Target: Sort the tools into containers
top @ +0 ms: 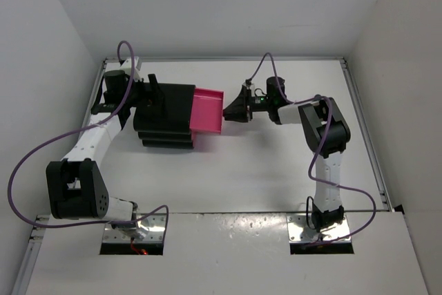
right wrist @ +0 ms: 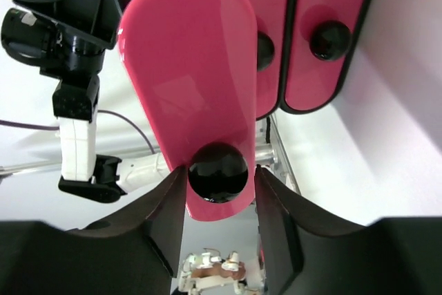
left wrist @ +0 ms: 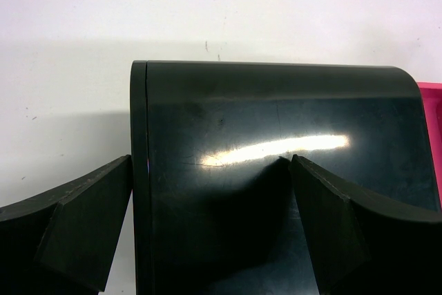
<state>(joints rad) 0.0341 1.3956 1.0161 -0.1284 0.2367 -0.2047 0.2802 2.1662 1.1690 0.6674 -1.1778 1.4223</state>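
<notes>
The black cabinet (top: 166,112) stands at the back left of the table. One magenta-pink drawer (top: 207,110) is pulled out to the right. My right gripper (top: 233,110) is at its front, and in the right wrist view its fingers (right wrist: 166,205) close on either side of the round black knob (right wrist: 218,170). The two other drawers (right wrist: 304,5) are shut, each with its knob (right wrist: 329,39). My left gripper (top: 150,94) is open over the cabinet's back edge (left wrist: 141,170), one finger (left wrist: 90,219) outside it and one on its glossy top. No tools show in any view.
White walls enclose the table on the left, back and right. The left arm (right wrist: 76,136) shows behind the drawers in the right wrist view. Purple cables (top: 41,150) loop from both arms. The pink drawer's edge (left wrist: 431,101) shows at the right of the left wrist view.
</notes>
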